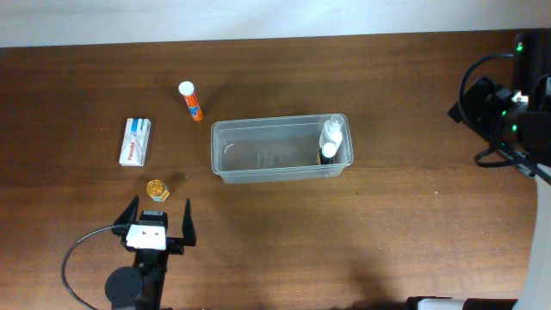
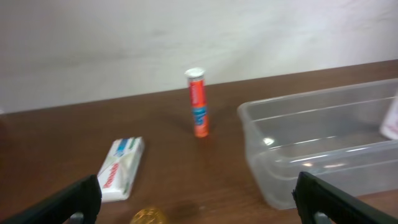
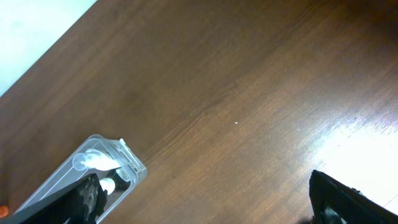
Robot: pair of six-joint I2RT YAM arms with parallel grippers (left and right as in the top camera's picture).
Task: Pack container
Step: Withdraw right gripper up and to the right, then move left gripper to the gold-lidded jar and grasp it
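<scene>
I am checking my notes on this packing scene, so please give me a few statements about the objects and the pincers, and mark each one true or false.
1. The orange tube lies inside the container. False: it stands upright on the table, outside it.
2. Bottles sit at one end of the container. True.
3. The left pincer is shut on the white box. False: it is open and empty; the box lies on the table.
4. The gold-topped jar is outside the container. True.
5. The right pincer is open. True.
</scene>
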